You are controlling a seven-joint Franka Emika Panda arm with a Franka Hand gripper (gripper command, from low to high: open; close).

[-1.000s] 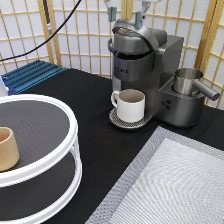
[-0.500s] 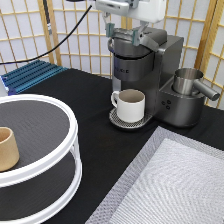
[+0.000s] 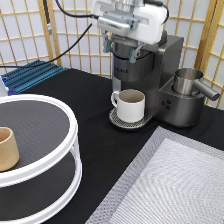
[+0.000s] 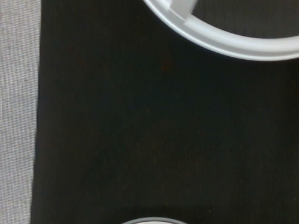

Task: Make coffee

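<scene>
The grey coffee machine (image 3: 165, 85) stands at the exterior view's top right. A cream-white handled mug (image 3: 131, 105) sits on its round drip tray (image 3: 116, 119) under the spout. My gripper (image 3: 121, 50) hangs right over the top of the machine's brew head, its fingers (image 3: 134, 53) spread apart and empty. The coffee pod shows in neither view. The wrist view shows mostly the black tabletop (image 4: 168, 140).
A white two-tier round rack (image 3: 55, 165) fills the exterior view's left, with a tan handleless cup (image 3: 6, 148) on its upper shelf. A metal jug (image 3: 188, 81) sits on the machine's right side. A grey mat (image 3: 175, 185) lies at the bottom right, a blue tray (image 3: 30, 75) at the left.
The hand has come down and toward the exterior view's left, from above the frame to just over the machine's brew head. The mug and cup have not moved.
</scene>
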